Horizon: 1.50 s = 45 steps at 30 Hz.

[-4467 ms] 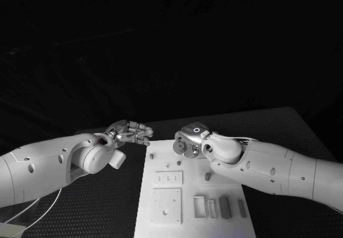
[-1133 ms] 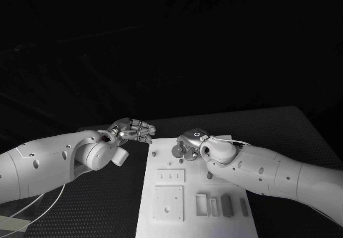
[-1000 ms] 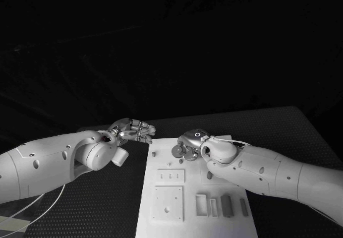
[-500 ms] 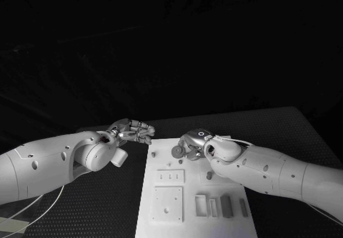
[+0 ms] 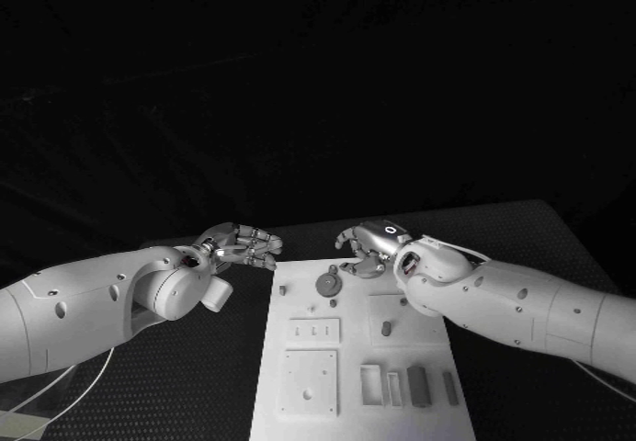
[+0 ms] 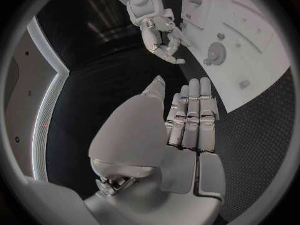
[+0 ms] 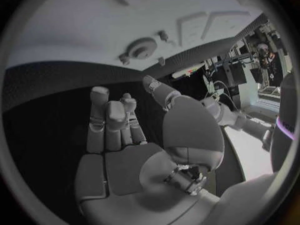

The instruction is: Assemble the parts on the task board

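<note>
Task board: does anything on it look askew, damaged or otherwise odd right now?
Nothing stands out. The white task board lies flat on the black table, the round grey gear part sits on it near its far end, and the right hand hovers empty beyond the gear; the left hand is empty beside the board.

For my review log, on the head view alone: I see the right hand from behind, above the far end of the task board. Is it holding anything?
Observer: No. The right wrist view shows the right hand with a bare palm and nothing in its loosely bent fingers.
Operator: And the left hand?
Observer: The left wrist view shows the left hand with its fingers straight, side by side, holding nothing.
Operator: Is the round part touched?
Observer: No. In the left wrist view the round part lies flat on the task board, clear of the right hand.
</note>
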Available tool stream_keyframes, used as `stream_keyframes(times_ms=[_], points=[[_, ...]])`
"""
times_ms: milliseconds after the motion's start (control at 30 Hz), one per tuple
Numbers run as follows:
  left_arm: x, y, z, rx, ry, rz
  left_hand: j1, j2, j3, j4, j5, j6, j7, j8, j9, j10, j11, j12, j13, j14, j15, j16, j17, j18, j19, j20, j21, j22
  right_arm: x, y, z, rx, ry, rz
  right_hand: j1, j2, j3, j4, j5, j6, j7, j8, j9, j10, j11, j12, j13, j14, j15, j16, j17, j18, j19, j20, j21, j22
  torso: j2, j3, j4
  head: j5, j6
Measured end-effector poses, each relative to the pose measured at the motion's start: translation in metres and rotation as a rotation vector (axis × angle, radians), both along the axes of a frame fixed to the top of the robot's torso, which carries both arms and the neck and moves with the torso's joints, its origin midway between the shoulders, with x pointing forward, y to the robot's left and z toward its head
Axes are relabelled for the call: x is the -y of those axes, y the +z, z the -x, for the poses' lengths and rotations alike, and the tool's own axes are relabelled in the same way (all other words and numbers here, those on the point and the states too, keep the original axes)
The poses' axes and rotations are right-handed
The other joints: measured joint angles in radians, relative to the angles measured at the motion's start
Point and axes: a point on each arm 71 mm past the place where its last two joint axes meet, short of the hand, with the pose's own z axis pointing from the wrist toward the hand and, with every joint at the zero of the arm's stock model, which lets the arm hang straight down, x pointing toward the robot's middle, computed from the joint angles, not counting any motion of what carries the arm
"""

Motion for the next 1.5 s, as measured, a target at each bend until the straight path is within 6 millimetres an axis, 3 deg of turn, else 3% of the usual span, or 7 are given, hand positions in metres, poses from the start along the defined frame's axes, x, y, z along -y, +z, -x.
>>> stream_keyframes(times_ms=[133,300,467,800,900,1167,1500], points=[[-0.003,0.000,-0.003,0.005,0.011,-0.004,0.000,0.000,0.000,0.000,0.000,0.000,0.000,0.000,0.003,0.000,0.000,0.000,0.000,0.000,0.000,-0.004,0.002,0.000,0.000,0.000,-0.004,0.001,0.033,0.023,-0.008,-0.029,-0.033,-0.092,0.006,0.006,-0.009,-0.009,0.000,-0.001,0.001,0.006,0.001,0.000,0.007,0.003,0.002,-0.004,0.004,0.000,0.000,0.000,-0.004,0.000,0.000,0.000,-0.002,-0.0001,-0.0035,-0.005,0.009],[-0.005,0.000,-0.006,0.010,0.018,-0.007,0.000,0.000,0.000,0.000,0.000,0.007,0.000,0.000,0.008,0.010,-0.005,0.000,0.006,0.000,0.000,-0.004,0.007,-0.001,0.000,0.000,-0.004,0.003,0.078,0.033,-0.010,-0.104,-0.062,-0.152,0.019,0.019,-0.015,-0.045,0.000,0.008,-0.005,0.015,0.006,-0.007,0.007,0.008,0.002,-0.011,0.011,0.000,0.001,0.000,-0.013,-0.002,0.000,0.000,-0.009,-0.0030,-0.0118,-0.008,0.018],[-0.007,-0.001,-0.008,0.014,0.020,-0.009,-0.004,0.004,0.000,0.000,0.000,0.014,0.001,0.000,0.011,0.035,-0.016,0.011,0.012,0.009,-0.002,-0.004,0.011,-0.001,0.000,0.000,-0.004,0.006,0.115,0.032,-0.006,-0.182,-0.074,-0.187,0.019,0.019,-0.022,-0.075,0.000,0.026,-0.009,0.023,0.010,-0.025,0.000,0.008,0.002,-0.037,0.007,-0.006,0.000,0.000,-0.038,0.012,-0.013,0.000,-0.017,-0.0044,-0.0204,-0.011,0.023],[-0.007,-0.002,-0.008,0.018,0.014,-0.007,-0.004,0.004,0.000,0.000,0.000,0.017,0.004,0.004,0.012,0.035,-0.016,0.011,0.012,0.009,-0.002,-0.006,0.011,-0.006,0.000,0.000,-0.004,0.007,0.163,0.030,0.003,-0.235,-0.115,-0.191,0.016,0.030,-0.075,-0.127,0.000,0.034,-0.008,0.029,0.015,-0.038,-0.005,0.008,-0.002,-0.051,-0.001,-0.011,0.000,0.004,-0.052,0.019,-0.016,0.000,-0.028,-0.0033,-0.0353,-0.017,0.023],[-0.007,-0.002,-0.008,0.019,0.013,-0.006,-0.004,0.004,0.000,0.000,0.000,0.017,0.004,0.004,0.012,0.035,-0.016,0.011,0.012,0.009,-0.002,-0.008,0.012,-0.006,0.000,0.000,-0.004,0.007,0.173,0.025,0.007,-0.247,-0.125,-0.181,0.023,0.037,-0.076,-0.134,0.000,0.039,-0.006,0.029,0.016,-0.047,-0.009,0.005,-0.006,-0.062,-0.004,-0.018,-0.003,0.008,-0.061,0.024,-0.020,0.000,-0.030,-0.0026,-0.0372,-0.019,0.021],[-0.006,-0.003,-0.007,0.019,0.007,-0.004,-0.004,0.004,0.000,0.000,0.000,0.017,0.004,0.004,0.013,0.035,-0.016,0.011,0.012,0.009,-0.002,-0.008,0.012,-0.007,0.000,0.000,-0.004,0.007,0.177,0.001,0.011,-0.279,-0.127,-0.126,0.050,0.029,-0.079,-0.137,0.000,0.039,-0.006,0.023,0.016,-0.054,-0.014,0.000,-0.011,-0.070,-0.012,-0.023,-0.006,0.015,-0.070,0.026,-0.029,0.000,-0.030,-0.0007,-0.0384,-0.028,0.021],[-0.003,-0.005,-0.006,0.016,-0.001,-0.001,-0.004,0.004,-0.005,0.000,0.000,0.017,0.004,0.004,0.013,0.035,-0.016,0.011,0.011,0.009,-0.002,-0.008,0.013,-0.007,0.000,0.000,-0.004,0.006,0.172,-0.025,0.011,-0.298,-0.117,-0.063,0.054,0.033,-0.079,-0.137,0.000,0.029,-0.006,0.023,0.016,-0.054,-0.014,0.000,-0.011,-0.070,-0.012,-0.023,-0.006,0.017,-0.070,0.027,-0.031,0.000,-0.029,-0.0001,-0.0307,-0.033,0.013]])
